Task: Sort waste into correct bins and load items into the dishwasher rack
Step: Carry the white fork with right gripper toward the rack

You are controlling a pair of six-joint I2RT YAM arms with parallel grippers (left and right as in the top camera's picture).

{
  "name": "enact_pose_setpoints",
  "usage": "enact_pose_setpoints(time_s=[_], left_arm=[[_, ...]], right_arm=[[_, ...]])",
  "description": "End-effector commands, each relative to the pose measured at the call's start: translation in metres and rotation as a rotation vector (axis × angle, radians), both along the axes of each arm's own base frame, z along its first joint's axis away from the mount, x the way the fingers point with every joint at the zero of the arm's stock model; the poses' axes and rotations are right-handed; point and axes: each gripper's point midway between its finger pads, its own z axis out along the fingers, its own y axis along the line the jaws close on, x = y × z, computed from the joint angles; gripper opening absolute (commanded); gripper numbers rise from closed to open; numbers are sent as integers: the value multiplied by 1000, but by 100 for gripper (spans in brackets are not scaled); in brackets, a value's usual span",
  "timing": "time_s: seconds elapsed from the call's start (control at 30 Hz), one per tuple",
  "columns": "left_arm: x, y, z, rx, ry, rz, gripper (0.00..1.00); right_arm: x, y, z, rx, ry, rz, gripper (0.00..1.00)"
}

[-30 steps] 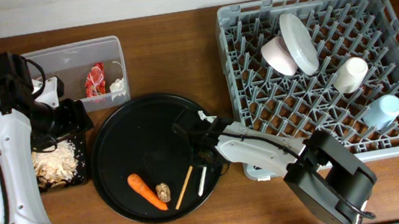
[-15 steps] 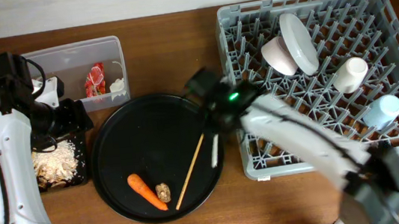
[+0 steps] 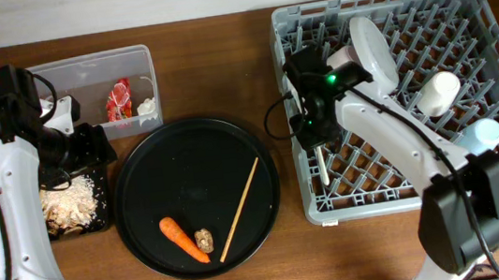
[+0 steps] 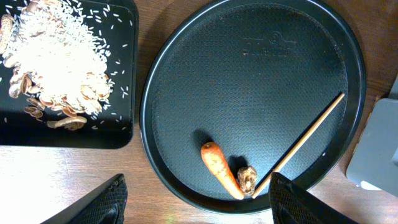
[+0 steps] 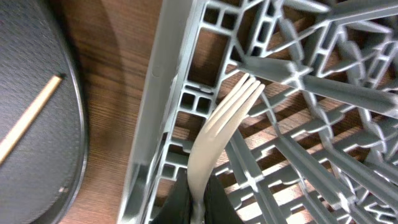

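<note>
My right gripper (image 3: 313, 135) is shut on the white plastic fork (image 3: 324, 163) and holds it over the front-left part of the grey dishwasher rack (image 3: 479, 1). In the right wrist view the fork (image 5: 219, 127) points into the rack lattice (image 5: 163, 118), with the jaws (image 5: 199, 208) pinching its handle. The rack holds the white plate (image 3: 373, 50), the white bowl (image 3: 345, 69), the white cup (image 3: 437, 93) and the pale-blue cup (image 3: 479, 137). The carrot (image 3: 184, 239), the brown lump (image 3: 204, 239) and the chopstick (image 3: 239, 209) lie on the round black tray (image 3: 187, 166). My left gripper (image 3: 92, 147) is open and empty.
The clear tub (image 3: 81, 70) holds the red wrapper (image 3: 118, 100) and the white wad (image 3: 146, 105). The shallow black tray (image 4: 118, 130) holds the beige food scraps (image 4: 56, 62). The left wrist view also shows the carrot (image 4: 219, 168), the lump (image 4: 247, 179) and the chopstick (image 4: 308, 141).
My right gripper lifted the fork off the round black tray and carried it right, over the rack's front-left part. The chopstick stayed in place on the tray. The left arm has not moved.
</note>
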Motion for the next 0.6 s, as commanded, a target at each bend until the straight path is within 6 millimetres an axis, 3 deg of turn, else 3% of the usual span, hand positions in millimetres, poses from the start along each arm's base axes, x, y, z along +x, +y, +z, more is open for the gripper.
enact_pose_setpoints(time_s=[0.0, 0.07, 0.13, 0.27, 0.33, 0.4, 0.5, 0.57], left_arm=[[0, -2, -1, -11, 1, 4, 72], [0, -2, -1, -11, 0, 4, 72], [0, -2, -1, -12, 2, 4, 72], [0, -2, -1, -12, 2, 5, 72], [0, -2, -1, -11, 0, 4, 72], [0, -2, -1, -11, 0, 5, 72], [0, -2, -1, -11, 0, 5, 72], [0, -2, -1, -11, 0, 5, 72]], right_arm=[[1, -5, -9, -22, 11, 22, 18], [4, -5, -5, -24, -3, 21, 29], [7, -4, 4, -24, -16, 20, 34], [19, 4, 54, 19, -75, -9, 35], [20, 27, 85, 139, -89, -34, 35], [10, 70, 103, 318, -54, 3, 35], [-5, 92, 93, 354, 16, -90, 41], [-22, 108, 71, 333, 91, -143, 46]])
